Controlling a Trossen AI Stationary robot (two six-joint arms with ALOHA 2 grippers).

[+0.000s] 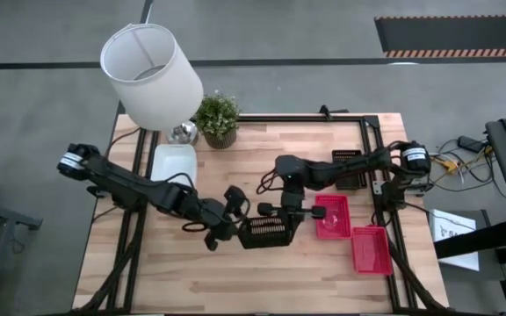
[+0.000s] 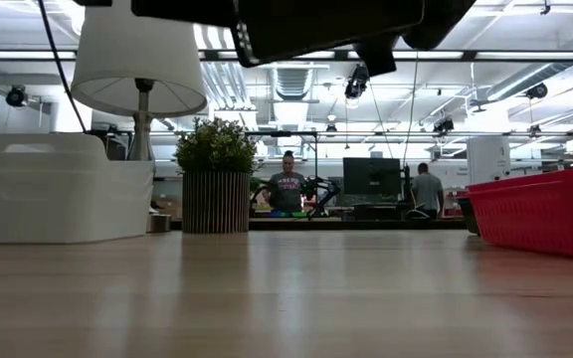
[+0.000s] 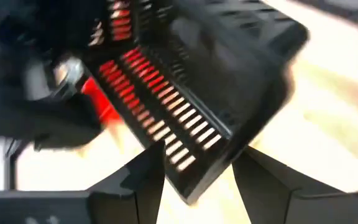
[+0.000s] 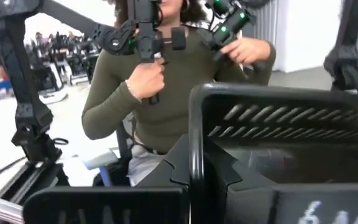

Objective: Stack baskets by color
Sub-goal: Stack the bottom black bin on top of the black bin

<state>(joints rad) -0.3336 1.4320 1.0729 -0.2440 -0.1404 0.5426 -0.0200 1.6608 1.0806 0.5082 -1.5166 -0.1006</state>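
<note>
Black basket (image 1: 264, 231) (tilted, mid-table) gripped at its right rim by right gripper (image 1: 281, 211); left gripper (image 1: 227, 221), fingers released, just left.

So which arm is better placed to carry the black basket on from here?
The right, probably. The right gripper is shut on the black basket's rim and holds it above the table. The left gripper has open fingers beside that basket, gripping nothing.
</note>
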